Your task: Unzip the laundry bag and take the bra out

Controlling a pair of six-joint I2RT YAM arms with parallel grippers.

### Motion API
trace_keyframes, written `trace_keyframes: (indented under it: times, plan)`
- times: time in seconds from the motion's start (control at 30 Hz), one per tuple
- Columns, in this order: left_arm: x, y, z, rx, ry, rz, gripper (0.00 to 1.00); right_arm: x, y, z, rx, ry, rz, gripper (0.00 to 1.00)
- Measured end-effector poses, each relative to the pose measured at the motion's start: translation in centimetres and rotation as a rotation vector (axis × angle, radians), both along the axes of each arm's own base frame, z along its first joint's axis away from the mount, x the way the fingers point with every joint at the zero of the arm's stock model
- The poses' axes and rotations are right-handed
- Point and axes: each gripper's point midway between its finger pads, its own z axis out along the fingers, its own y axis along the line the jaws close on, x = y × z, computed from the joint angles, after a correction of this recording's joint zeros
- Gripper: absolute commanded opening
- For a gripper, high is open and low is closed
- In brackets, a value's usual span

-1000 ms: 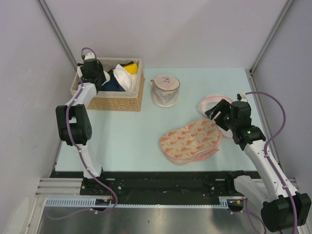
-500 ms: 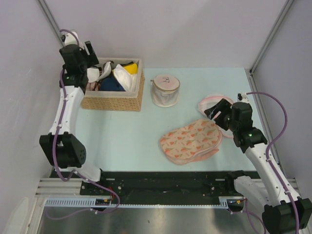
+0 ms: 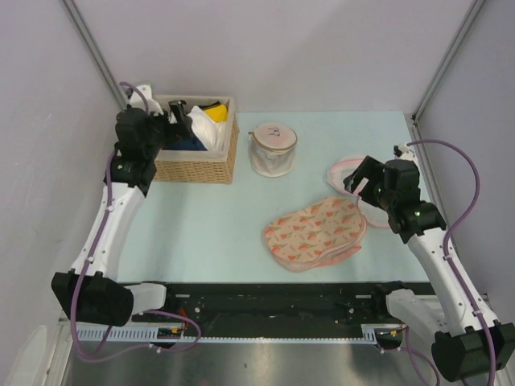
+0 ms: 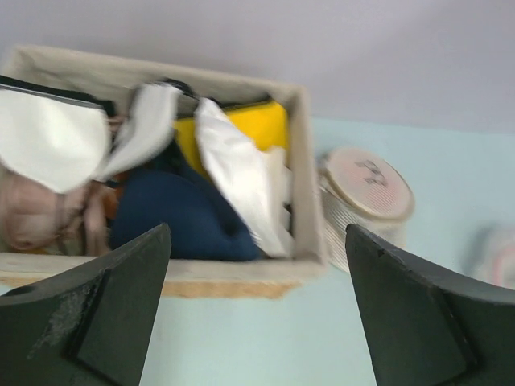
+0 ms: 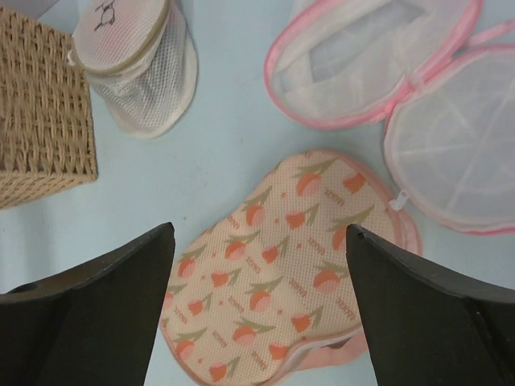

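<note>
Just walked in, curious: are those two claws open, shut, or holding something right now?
Left gripper: open, empty, at the woven wicker basket.
Right gripper: open, empty, above the flat cream-peach patterned fabric laundry bag.

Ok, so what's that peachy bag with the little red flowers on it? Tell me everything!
The laundry bag is a flat, rounded pouch of peach, mesh-like fabric printed with red tulips and green leaves, edged in pink. It lies flat on the pale blue table, with a small white tab at its edge. The open pink-rimmed mesh bag lies right beside it, perhaps touching. The right fingers hang open above it, not touching. Whether it is zipped I cannot tell.
</note>
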Motion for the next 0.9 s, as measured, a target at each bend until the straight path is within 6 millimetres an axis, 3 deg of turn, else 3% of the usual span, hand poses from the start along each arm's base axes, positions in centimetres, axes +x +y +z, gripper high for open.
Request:
trace_keyframes:
  times: [0.17,0.33,0.6,0.9]
  plan:
    - [-2.8,-5.5,-1.1,-0.005,0.017,-0.155,0.96,1.5,-1.4,1.4,-0.106,0.001,-0.029,0.91]
    - [-6.3,-8.0,-3.9,-0.012,0.053,-0.244,1.0,0.9,-2.4,-0.1,-0.169,0.065,-0.046,0.91]
    - [-8.0,-8.2,-8.4,-0.011,0.147,-0.259,1.0,0.5,-3.0,-0.6,-0.195,0.089,-0.059,0.91]
    - [-8.2,-7.8,-8.8,-0.013,0.116,-0.239,1.0,0.5,-3.2,-0.6,-0.207,0.088,-0.069,0.9]
